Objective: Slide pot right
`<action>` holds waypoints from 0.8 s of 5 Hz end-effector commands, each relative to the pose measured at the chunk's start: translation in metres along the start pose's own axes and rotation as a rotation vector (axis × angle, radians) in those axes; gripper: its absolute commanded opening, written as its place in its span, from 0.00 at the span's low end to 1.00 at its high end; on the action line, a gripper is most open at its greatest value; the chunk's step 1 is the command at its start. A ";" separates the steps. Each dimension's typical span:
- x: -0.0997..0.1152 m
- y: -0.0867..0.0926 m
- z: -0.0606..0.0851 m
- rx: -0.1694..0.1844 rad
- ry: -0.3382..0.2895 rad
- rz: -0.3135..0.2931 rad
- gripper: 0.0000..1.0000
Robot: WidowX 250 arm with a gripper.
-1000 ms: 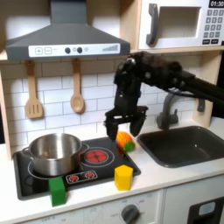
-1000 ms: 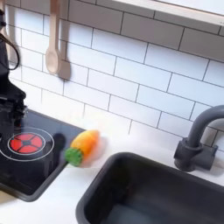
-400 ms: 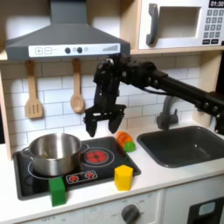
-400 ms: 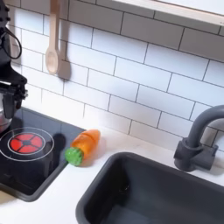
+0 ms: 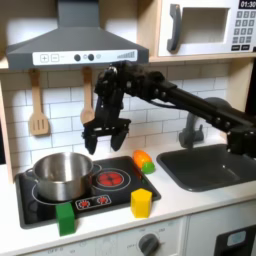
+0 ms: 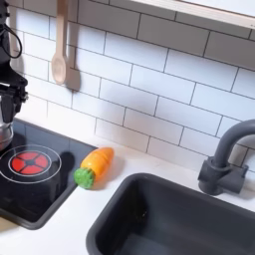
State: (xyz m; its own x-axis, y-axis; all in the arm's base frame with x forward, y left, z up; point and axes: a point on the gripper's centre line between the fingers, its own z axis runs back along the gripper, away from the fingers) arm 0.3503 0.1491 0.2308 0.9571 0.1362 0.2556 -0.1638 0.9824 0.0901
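Observation:
The shiny silver pot (image 5: 60, 174) stands on the left burner of the black toy stove (image 5: 100, 196) in the first exterior view. My gripper (image 5: 104, 141) hangs open above the stove, just up and right of the pot's rim and not touching it, with nothing between its fingers (image 5: 89, 146). The black arm reaches in from the first exterior view's right. In the second exterior view the arm's black body (image 6: 8, 90) shows at the left edge, over the red burner (image 6: 30, 162).
An orange toy carrot (image 5: 143, 160) (image 6: 95, 164) lies between stove and sink (image 5: 210, 166) (image 6: 169, 214). A yellow block (image 5: 141, 202) and a green block (image 5: 66, 217) sit at the stove's front. A faucet (image 5: 190, 128), wooden spoon (image 5: 88, 110) and spatula (image 5: 38, 115) line the back wall.
My gripper has swung left from a spot left of the carrot to a spot over the stove near the pot's right rim, staying open. The pot has not moved.

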 end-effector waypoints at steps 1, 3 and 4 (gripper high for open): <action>0.018 0.013 -0.010 0.015 0.002 0.008 1.00; 0.032 0.027 -0.024 0.048 0.010 0.014 1.00; 0.037 0.029 -0.033 0.044 0.026 0.014 1.00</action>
State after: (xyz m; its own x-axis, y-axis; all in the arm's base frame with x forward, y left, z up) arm 0.3891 0.1844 0.2114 0.9615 0.1465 0.2324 -0.1800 0.9750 0.1303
